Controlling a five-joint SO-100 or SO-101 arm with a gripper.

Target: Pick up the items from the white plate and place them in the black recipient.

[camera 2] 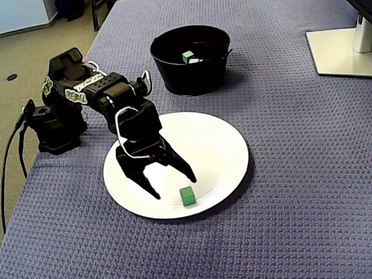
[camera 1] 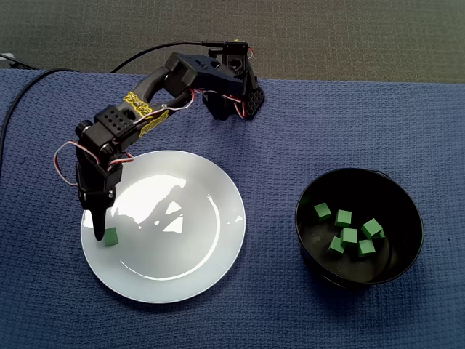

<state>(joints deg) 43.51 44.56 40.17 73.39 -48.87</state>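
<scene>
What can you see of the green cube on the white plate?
A small green cube, matte and plain, foam or plastic by its look. It sits flat on one face near the rim of the white plate, the only item there. The gripper hangs open close beside it, one fingertip almost at it, not closed on it; whether they touch I cannot tell.

Blue woven cloth lying across the worktop, bare floor showing beyond
In both fixed views the cloth is covering the whole worktop. In one, a flat pale stand base is sitting on it at the far right corner, its upright post running out of frame, and tan floor is showing past the left edge.
</scene>
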